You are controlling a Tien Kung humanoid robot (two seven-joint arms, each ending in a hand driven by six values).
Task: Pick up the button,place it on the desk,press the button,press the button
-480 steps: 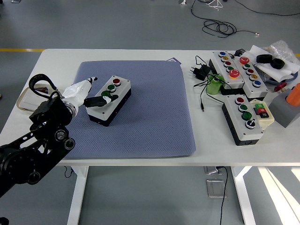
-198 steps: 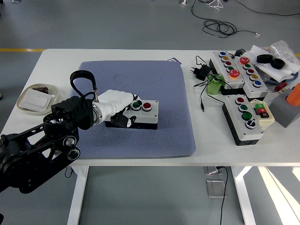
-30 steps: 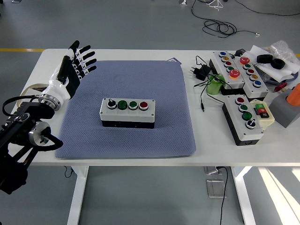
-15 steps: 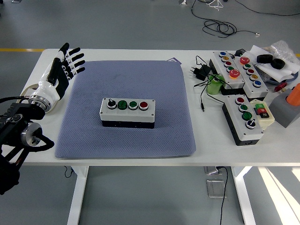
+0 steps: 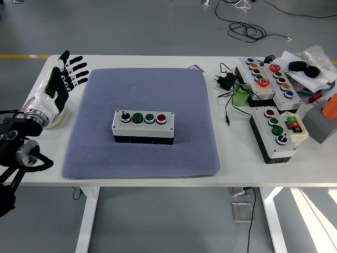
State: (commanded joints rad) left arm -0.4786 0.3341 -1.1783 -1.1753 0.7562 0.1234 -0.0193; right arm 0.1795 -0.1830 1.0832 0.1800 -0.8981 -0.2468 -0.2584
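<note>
So the button box (image 5: 142, 126) is sitting flat near the middle of the blue-grey mat (image 5: 179, 95), long side facing the camera, with four controls in a row on its pale lid: a black knob on the left, two green buttons, then a red one. Nothing is touching it.

I'm guessing it's a rigid plastic enclosure, reasonably chunky and not fragile, with smooth sides that could slip a bit. If it needs lifting again, I'd be wrapping fingers around the dark lower body across the short width, staying off the lid so nothing gets pressed by accident. For pressing, it's looking stable enough on the mat to take a straight-down poke.

The left hand (image 5: 59, 79) is hovering up over the tabletop's (image 5: 131, 60) left edge, well apart from the box — fingers spread wide and straight, holding nothing. The right hand isn't showing at all.

Containers: there's a small shallow dish (image 5: 32, 104) by the left edge, mostly hidden behind the hand and wrist, so I can't tell what's in it. Over on the right, more control boxes (image 5: 263, 79) are lying with a green cup-like thing (image 5: 241, 96), a black plug adapter (image 5: 226, 80) with its cable, and some bagged clutter — all clear of the mat.
</note>
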